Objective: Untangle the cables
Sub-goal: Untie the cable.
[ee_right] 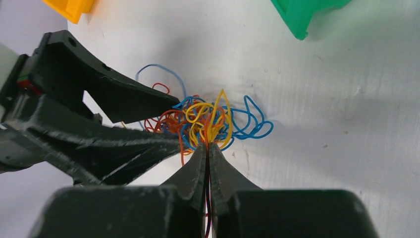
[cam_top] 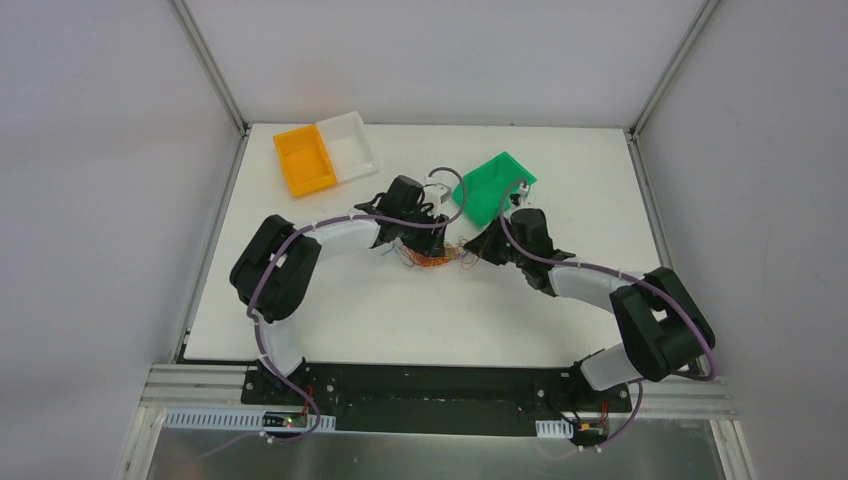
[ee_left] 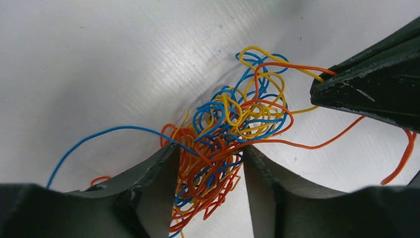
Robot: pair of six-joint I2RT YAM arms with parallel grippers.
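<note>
The cables [cam_top: 437, 258] are a small clump of thin orange, blue and yellow wires on the white table between the two grippers. In the left wrist view the clump [ee_left: 223, 134] lies between the spread jaws of my left gripper [ee_left: 210, 156], which is open around its lower part. My right gripper [ee_right: 208, 147] is shut on a few strands at the near edge of the clump [ee_right: 208, 119]. It also shows in the left wrist view [ee_left: 319, 88], pinching orange and yellow strands. From above, the left gripper [cam_top: 408, 247] and the right gripper [cam_top: 477, 250] flank the clump.
An orange bin [cam_top: 305, 160] and a white bin [cam_top: 348, 146] stand at the back left. A green bin [cam_top: 495, 185] stands behind the right gripper. Loose orange strands [ee_left: 401, 158] trail over the table [cam_top: 380, 320] to the right of the clump.
</note>
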